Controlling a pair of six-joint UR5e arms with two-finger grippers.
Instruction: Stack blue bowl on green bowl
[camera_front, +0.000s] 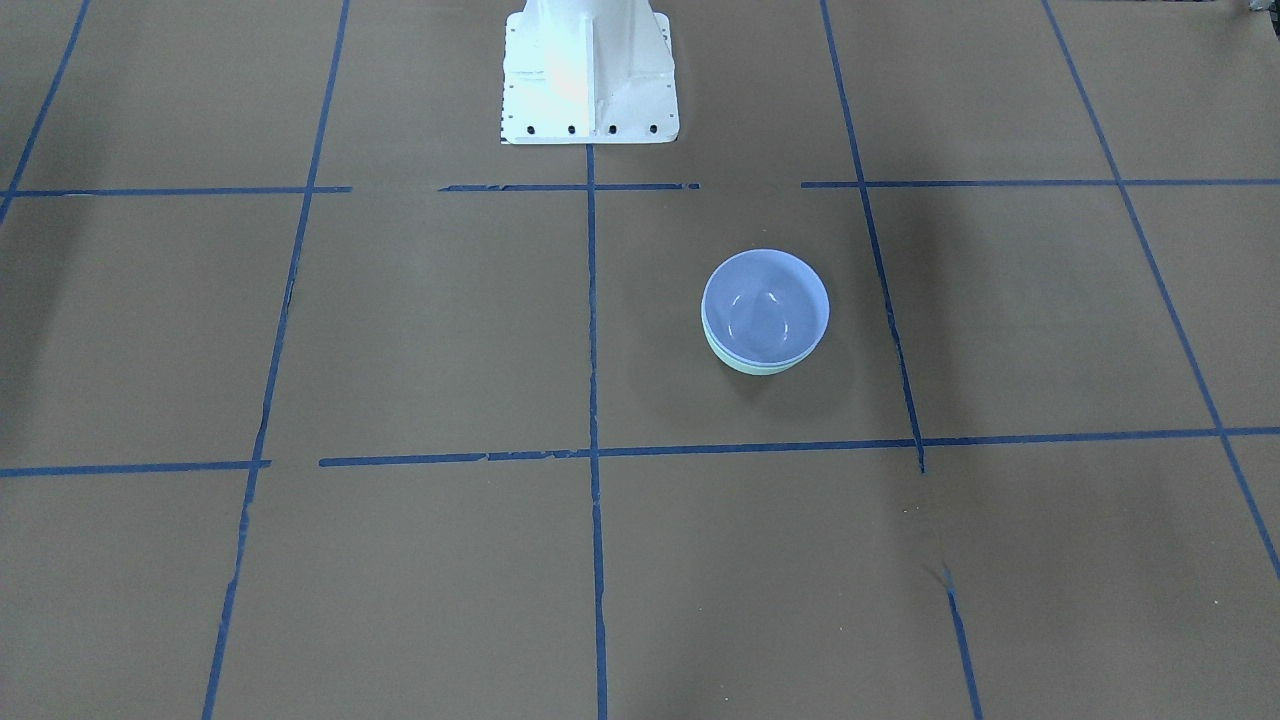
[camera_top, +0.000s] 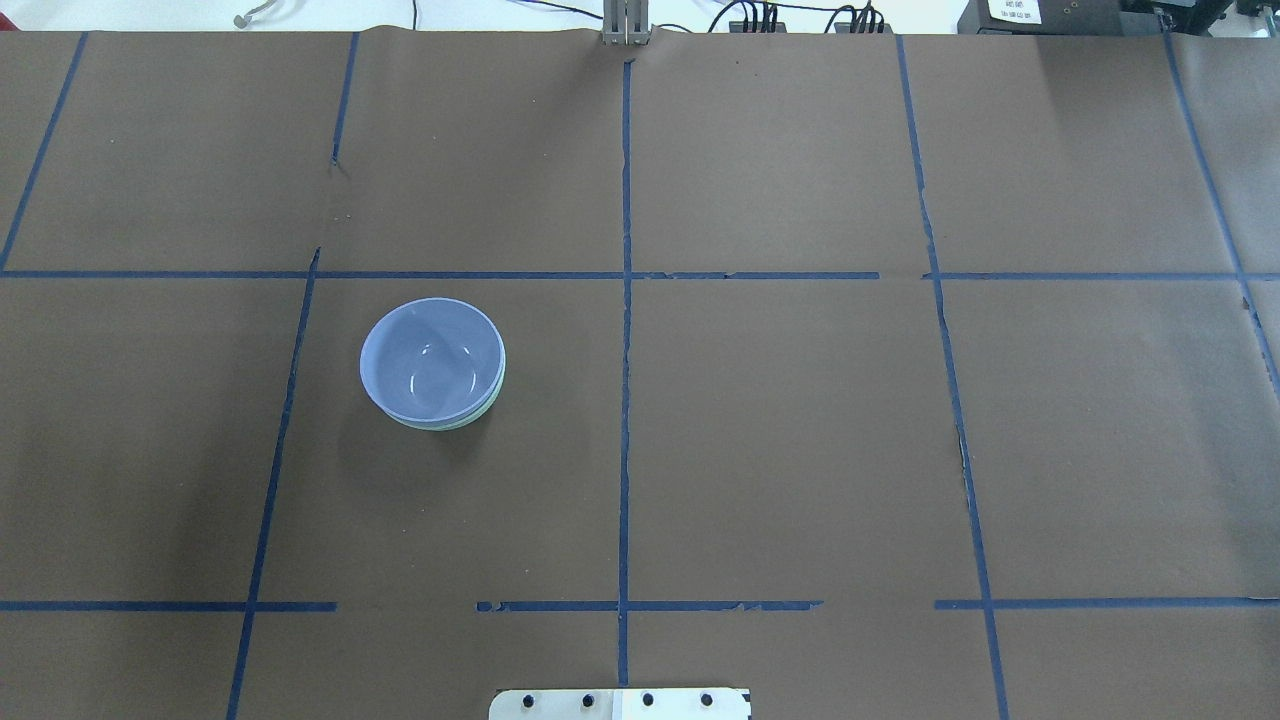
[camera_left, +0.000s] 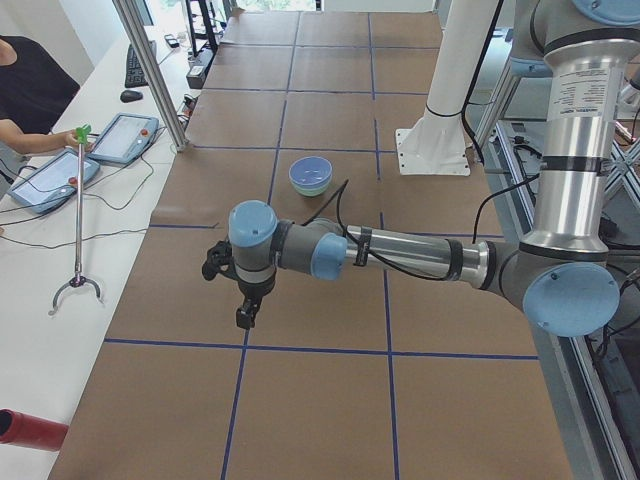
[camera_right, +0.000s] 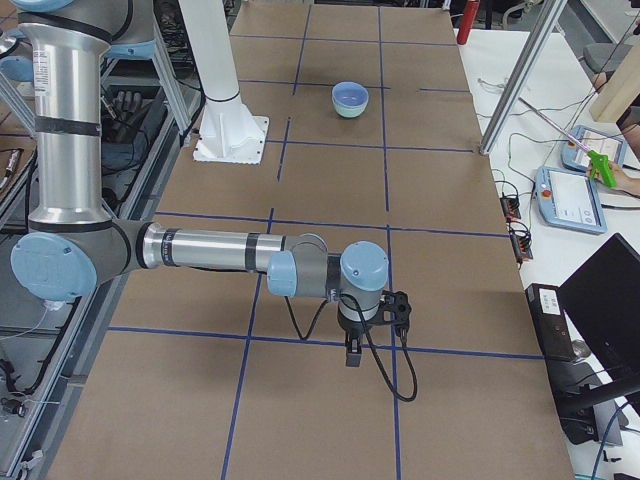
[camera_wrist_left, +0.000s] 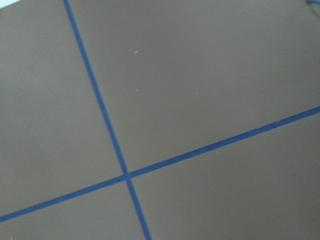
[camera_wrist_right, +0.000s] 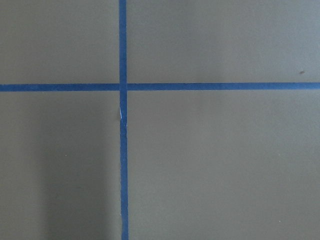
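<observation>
The blue bowl is a soft purple-blue. The green bowl is pale mint. The table is brown with dark blue lines making squares. The robot arm is silver with light blue caps.

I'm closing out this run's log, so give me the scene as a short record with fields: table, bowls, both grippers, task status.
table: brown paper, blue tape grid
blue bowl: round glossy periwinkle plastic, upright, nested in the bowl beneath
green bowl: round glossy mint plastic, on the table, only a sliver showing
left gripper: over bare table, away from the bowls; open or shut unclear
right gripper: likewise
task status: stack looks done
</observation>
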